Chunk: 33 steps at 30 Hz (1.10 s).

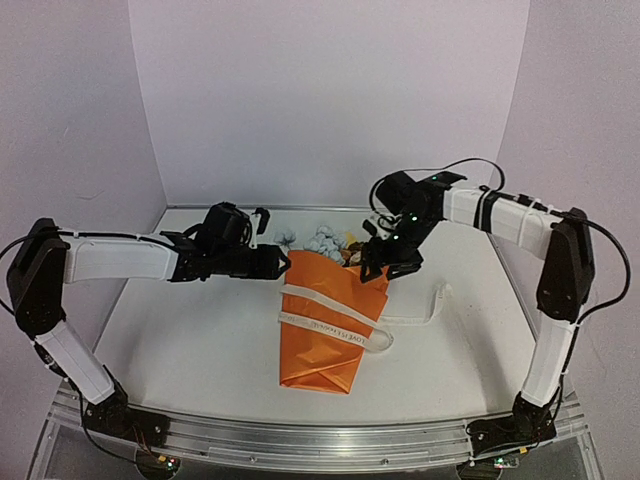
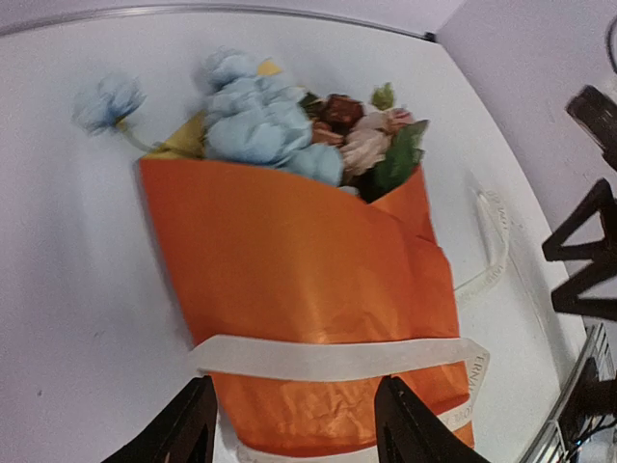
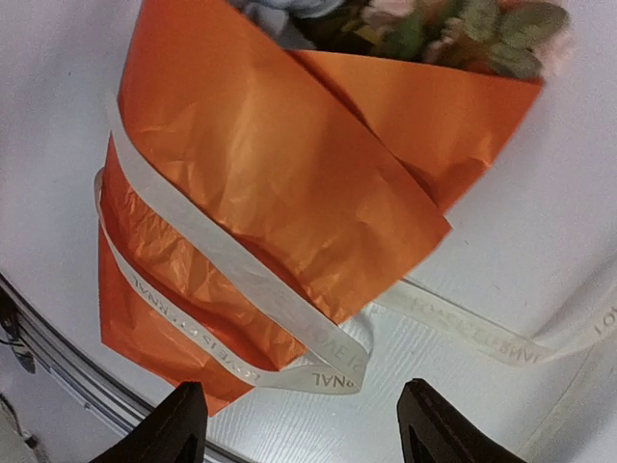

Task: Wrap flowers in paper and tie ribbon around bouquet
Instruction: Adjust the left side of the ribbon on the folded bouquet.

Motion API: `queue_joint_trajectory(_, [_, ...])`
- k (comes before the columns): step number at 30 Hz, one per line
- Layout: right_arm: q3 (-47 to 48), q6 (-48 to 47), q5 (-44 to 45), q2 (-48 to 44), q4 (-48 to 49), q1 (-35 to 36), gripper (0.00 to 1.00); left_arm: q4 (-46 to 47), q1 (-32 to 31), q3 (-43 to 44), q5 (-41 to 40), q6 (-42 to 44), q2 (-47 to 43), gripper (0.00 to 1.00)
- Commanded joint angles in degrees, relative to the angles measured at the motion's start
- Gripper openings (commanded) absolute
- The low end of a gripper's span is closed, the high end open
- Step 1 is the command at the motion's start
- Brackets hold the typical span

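While the bouquet (image 1: 320, 365) lies flat on the desk (image 1: 200, 340), long axis 12 to 6 with blooms at 12, the ribbon (image 1: 335, 333) loops loosely round its middle, one tail trailing toward 3 o'clock. Left claw (image 1: 283, 265): spread, empty, at the bundle's 10 o'clock corner. Right claw (image 1: 385, 265): spread, empty, at 2 o'clock, judged nearer the tail.

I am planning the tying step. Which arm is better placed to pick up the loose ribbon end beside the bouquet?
Probably the right. The loose ribbon end lies right of the bouquet, near the open right gripper; the left gripper is on the far side.
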Motion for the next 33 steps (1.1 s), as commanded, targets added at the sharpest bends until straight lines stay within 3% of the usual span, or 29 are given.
queue_joint_trajectory(1, [8.13,-9.55,5.61,8.76,-0.88,4.91,0.71,-1.11,2.42,-5.25,-1.19,-8.72,-5.54,0.58])
queue_joint_trajectory(6, [14.29,-9.72,7.56,16.18,-1.06,7.3,0.74,-2.3,3.62,-7.5,-0.62,-9.5,-8.76,0.59])
queue_joint_trajectory(12, [15.27,-7.54,9.32,20.15,-1.09,8.39,0.75,-3.77,3.94,-7.77,-0.57,-9.16,-10.03,0.59])
queue_joint_trajectory(23, [10.67,-1.73,8.64,18.51,-0.31,9.91,0.66,-3.77,4.06,-7.25,-0.06,-9.4,-8.25,0.58])
queue_joint_trajectory(29, [8.64,-1.68,8.73,17.01,0.75,11.25,0.68,-3.31,4.06,-6.98,0.91,-9.4,-7.3,0.58])
queue_joint_trajectory(33, [9.14,-0.43,8.27,18.67,0.78,11.29,0.63,-3.45,4.12,-6.62,1.06,-9.24,-7.16,0.58])
